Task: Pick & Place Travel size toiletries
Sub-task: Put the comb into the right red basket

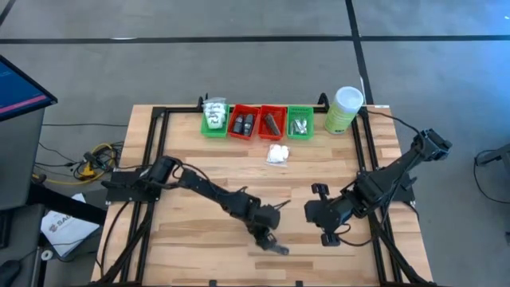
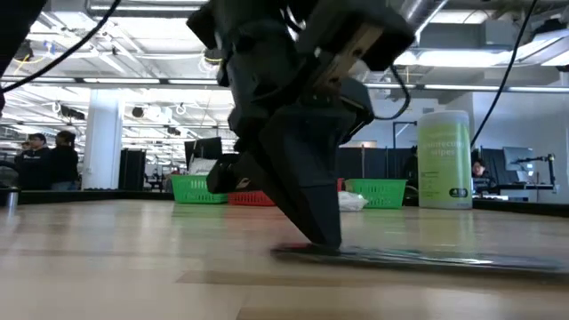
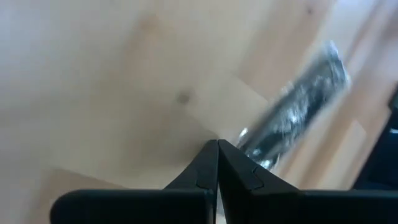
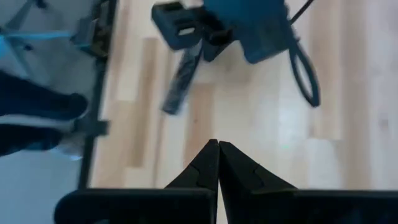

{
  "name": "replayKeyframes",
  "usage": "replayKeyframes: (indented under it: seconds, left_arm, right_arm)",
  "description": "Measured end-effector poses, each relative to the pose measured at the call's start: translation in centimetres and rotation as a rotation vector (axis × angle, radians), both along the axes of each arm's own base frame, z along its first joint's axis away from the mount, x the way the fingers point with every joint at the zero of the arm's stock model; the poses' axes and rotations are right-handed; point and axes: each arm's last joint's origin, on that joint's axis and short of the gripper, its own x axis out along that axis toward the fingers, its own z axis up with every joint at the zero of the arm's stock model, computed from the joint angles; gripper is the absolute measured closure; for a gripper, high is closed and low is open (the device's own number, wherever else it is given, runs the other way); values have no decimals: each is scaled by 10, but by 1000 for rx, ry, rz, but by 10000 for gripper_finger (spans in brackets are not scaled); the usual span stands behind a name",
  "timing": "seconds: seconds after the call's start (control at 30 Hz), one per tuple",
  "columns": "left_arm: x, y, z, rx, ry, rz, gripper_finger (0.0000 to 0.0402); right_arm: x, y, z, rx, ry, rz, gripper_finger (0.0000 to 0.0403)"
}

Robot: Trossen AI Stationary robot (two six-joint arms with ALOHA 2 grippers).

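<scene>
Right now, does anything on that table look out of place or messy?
Two things lie loose outside the trays. A white packet sits on the bare wood just in front of them, and a dark flat bar lies near the front edge, where the left gripper, fingers shut, touches down at its end. The right gripper is moving nearby.
</scene>
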Motion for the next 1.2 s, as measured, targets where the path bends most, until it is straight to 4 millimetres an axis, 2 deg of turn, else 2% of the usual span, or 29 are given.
replayKeyframes:
  seconds: [0.2, 0.5, 0.63, 0.73, 0.87, 0.93, 1.0, 1.07, 1.17, 1.2]
  left_arm:
    - [3, 34, -1, 35, 37, -14, 401]
    - [4, 84, -3, 45, 77, -34, 401]
    - [2, 110, -6, 8, 97, -17, 401]
    - [-1, 120, 0, 38, 82, -59, 401]
    - [-8, 121, 24, 207, -13, -185, 401]
    - [-14, 113, 34, 281, -91, -293, 401]
    - [-19, 104, 49, 275, -203, -388, 401]
    - [-28, 93, 48, 204, -236, -487, 401]
    - [-45, 78, 21, 115, -176, -618, 401]
    - [-45, 74, 20, 117, -186, -644, 401]
  right_arm:
    - [13, -22, 0, -81, -29, -52, 402]
    - [33, -72, 0, -85, -22, -247, 402]
    - [38, -88, 0, -72, -18, -328, 402]
    - [39, -95, 0, -64, -16, -370, 402]
    - [40, -98, 0, -54, -10, -396, 402]
    - [39, -96, 0, -56, -8, -386, 402]
    - [38, -94, -1, -61, -2, -375, 402]
    - [37, -92, -1, -64, 2, -367, 402]
    - [37, -91, -1, -68, 1, -363, 402]
    - [37, -92, -1, -73, -1, -366, 402]
